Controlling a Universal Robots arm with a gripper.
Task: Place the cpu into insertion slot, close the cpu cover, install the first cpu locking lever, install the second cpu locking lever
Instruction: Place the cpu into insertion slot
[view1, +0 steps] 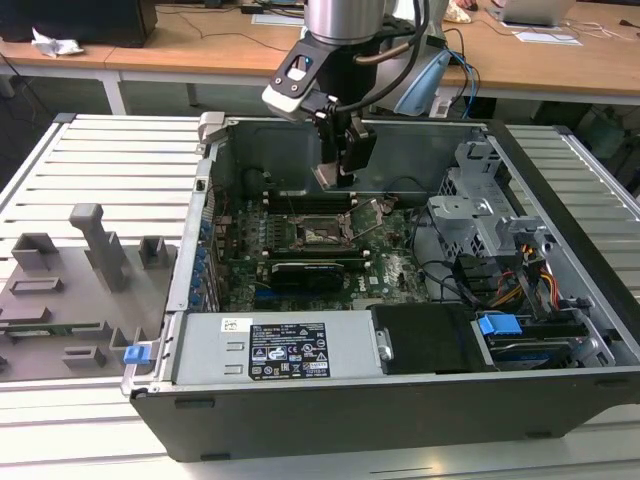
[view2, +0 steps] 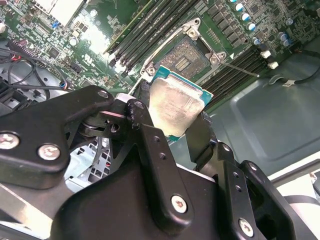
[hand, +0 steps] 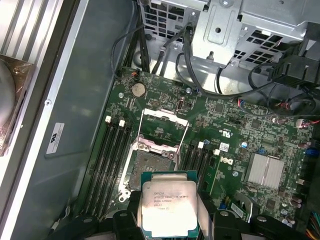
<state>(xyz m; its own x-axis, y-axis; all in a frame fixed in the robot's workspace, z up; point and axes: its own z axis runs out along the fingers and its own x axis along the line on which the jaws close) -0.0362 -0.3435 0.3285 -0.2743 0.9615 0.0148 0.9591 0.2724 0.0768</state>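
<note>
You've got the cpu (hand: 167, 207) pinched by two opposite edges in the gripper (hand: 168, 216). It's hanging right over the insertion slot (hand: 150, 167), not seated or touching as far as I can tell.

I'd treat it as light, stiff and flat, but fragile. The metal top looks slick and the underside won't forgive a scrape, so the edges are the only sane place to hold it, and that's where you are.

The cpu cover (hand: 165, 115) is swung up on the side of the slot away from the gripper, so the socket is open. Long black memory slots (hand: 112, 160) flank the slot on both sides. A thin lever rod (view2: 240, 67) sticks out just beside it, and black cables (hand: 146, 50) run well beyond the cover. My guess is the fingers against those memory slots are the tight spot.
</note>
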